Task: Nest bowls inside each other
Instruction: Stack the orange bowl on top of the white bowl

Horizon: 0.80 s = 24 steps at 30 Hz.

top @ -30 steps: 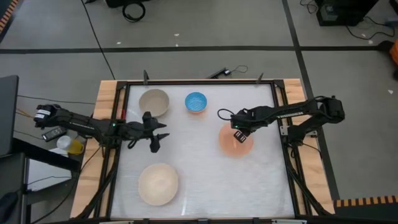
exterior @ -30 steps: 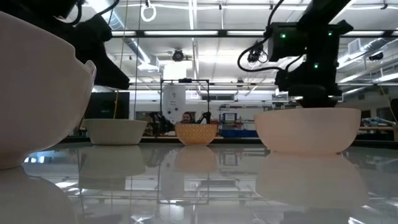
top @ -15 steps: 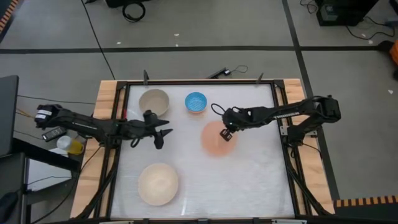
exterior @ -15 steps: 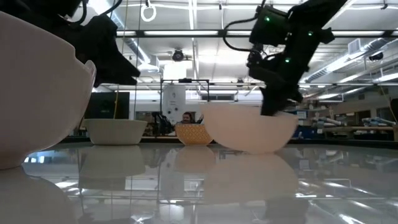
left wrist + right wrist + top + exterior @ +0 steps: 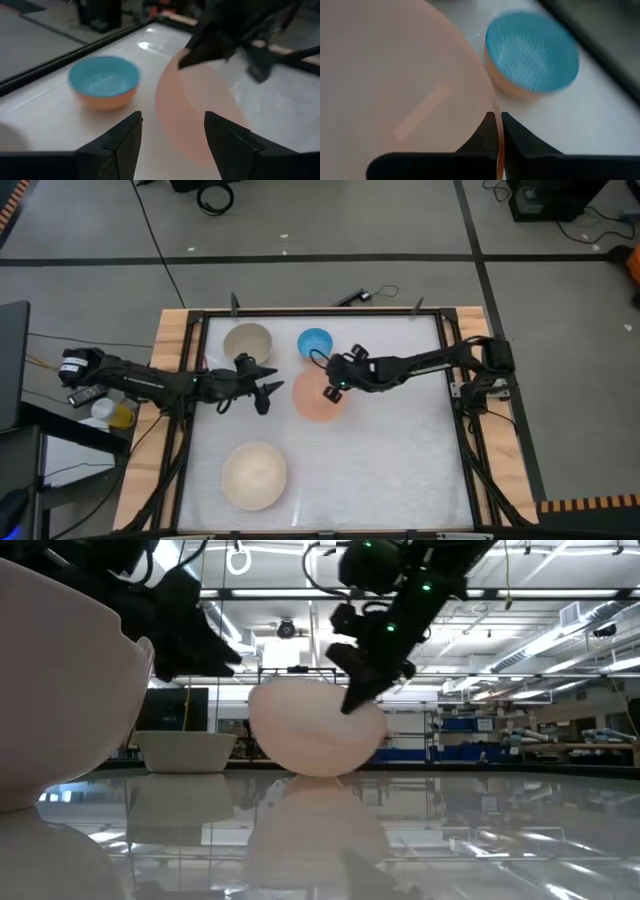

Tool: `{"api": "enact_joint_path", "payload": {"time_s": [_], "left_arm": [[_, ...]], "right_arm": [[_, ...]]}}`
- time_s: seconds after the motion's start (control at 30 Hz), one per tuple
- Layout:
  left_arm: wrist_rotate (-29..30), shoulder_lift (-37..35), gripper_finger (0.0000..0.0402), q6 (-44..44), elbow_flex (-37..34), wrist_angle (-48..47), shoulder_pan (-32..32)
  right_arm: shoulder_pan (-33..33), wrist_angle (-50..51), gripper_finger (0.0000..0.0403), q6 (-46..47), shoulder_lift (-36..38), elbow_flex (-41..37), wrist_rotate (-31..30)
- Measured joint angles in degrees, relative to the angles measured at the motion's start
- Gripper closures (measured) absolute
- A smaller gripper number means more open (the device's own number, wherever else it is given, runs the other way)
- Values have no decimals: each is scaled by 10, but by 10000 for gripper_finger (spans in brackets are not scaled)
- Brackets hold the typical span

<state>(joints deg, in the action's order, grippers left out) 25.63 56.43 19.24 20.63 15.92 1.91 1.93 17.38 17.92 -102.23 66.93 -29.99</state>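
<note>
The salmon-orange bowl (image 5: pixel 316 400) sits tipped near the table's middle, its mouth turned toward the table's near side, with my right gripper (image 5: pixel 331 391) shut on its rim. My left gripper (image 5: pixel 270 391) hangs open just left of it, touching nothing. The small blue bowl (image 5: pixel 315 343) and the grey-beige bowl (image 5: pixel 247 343) stand on their bases near the far edge. The cream-white bowl (image 5: pixel 254 475) stands at the near left. My right gripper pinches the salmon bowl's rim (image 5: pixel 495 114) on the side toward the table's far edge, one finger inside the bowl and one outside. The fingers (image 5: pixel 352 700) slant down from the right. The bowl is tilted; whether its underside (image 5: pixel 318 770) touches the table, I cannot tell.
A black frame (image 5: pixel 310 313) borders the white tabletop. Open tabletop (image 5: pixel 390 470) lies at the near right. The blue bowl (image 5: pixel 532 52) stands close behind the salmon bowl, and the cream-white bowl (image 5: pixel 60 690) looms large in the low view.
My right gripper has carried the salmon bowl from the table's right half toward the left, to just in front of the blue bowl. The bowl, level before, has tipped with its mouth toward the table's near side. My left gripper has edged toward it.
</note>
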Motion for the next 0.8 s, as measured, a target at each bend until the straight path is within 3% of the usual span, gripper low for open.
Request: {"api": "enact_joint_path", "payload": {"time_s": [0.1,0.37,0.8], "left_arm": [[-7,7,168,-2,0,11,-24],[-99,18,124,-19,0,10,-82],[-63,24,131,-55,0,47,-82]], "right_arm": [[-6,-8,392,-33,-24,34,-27],[-18,-76,392,-120,-47,58,-82],[-17,-88,391,-94,-44,58,-144]]}}
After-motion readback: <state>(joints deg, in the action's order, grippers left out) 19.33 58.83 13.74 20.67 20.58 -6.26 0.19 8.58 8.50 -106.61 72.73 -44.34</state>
